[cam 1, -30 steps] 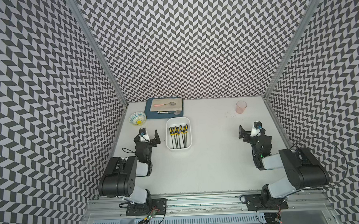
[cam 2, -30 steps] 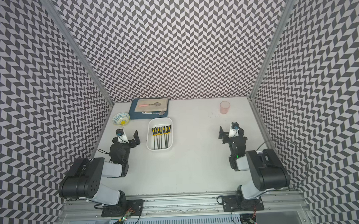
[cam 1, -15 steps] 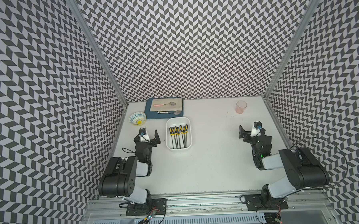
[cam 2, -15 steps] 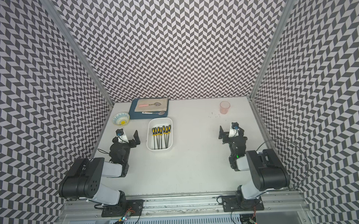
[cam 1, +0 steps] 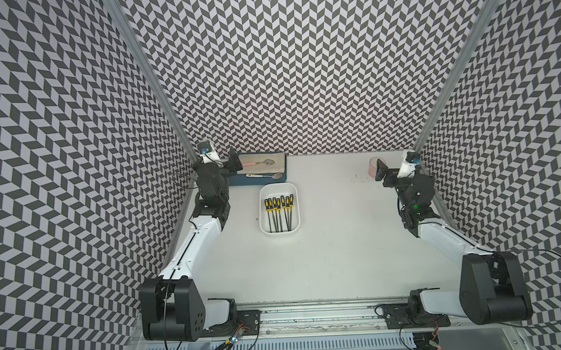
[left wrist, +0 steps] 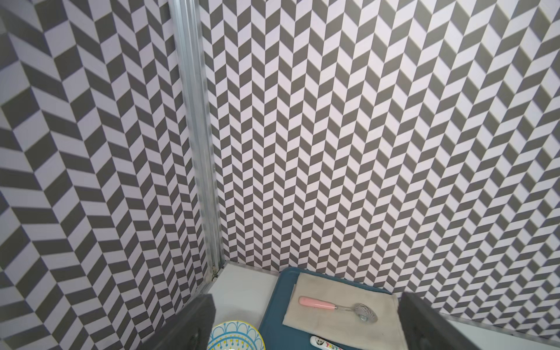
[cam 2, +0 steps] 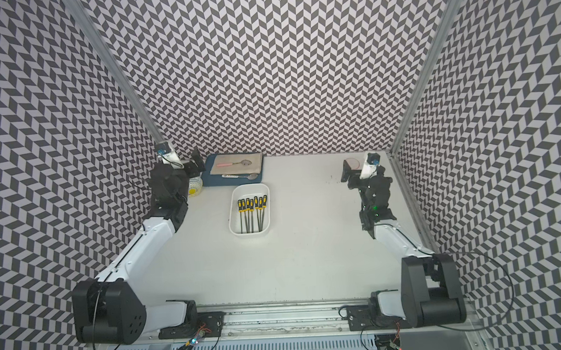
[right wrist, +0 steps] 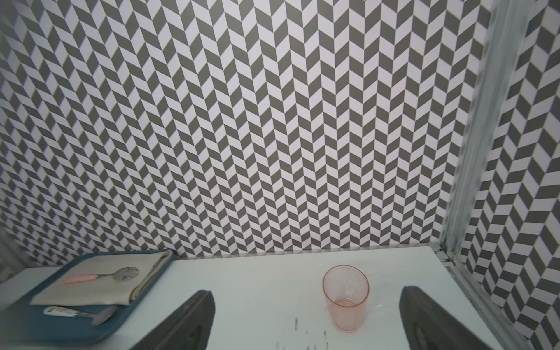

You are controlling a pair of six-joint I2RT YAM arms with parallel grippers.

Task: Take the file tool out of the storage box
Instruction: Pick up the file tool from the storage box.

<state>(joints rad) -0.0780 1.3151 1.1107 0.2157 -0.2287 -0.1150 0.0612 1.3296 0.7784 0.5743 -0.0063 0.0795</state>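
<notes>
White plastic box [cam 1: 280, 231], files [cam 1: 278, 213] inside, sits mid-table in both top views, well apart from the left gripper [cam 1: 234, 163] and right gripper [cam 1: 380, 169] (both empty). Left wrist view: spread fingers [left wrist: 194, 327], blue tray [left wrist: 272, 318] beyond. Right wrist view: spread fingers [right wrist: 188, 324], pink cup [right wrist: 345, 298] beyond.

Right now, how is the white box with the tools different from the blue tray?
The storage box is white; the blue tray is dark blue. The storage box holds files with yellow-and-black handles; the blue tray holds a folded cloth, a pink-handled strainer and a spoon. The storage box points lengthwise toward the back wall; the blue tray lies crosswise along it. Both are rounded rectangles resting on the table.
</notes>
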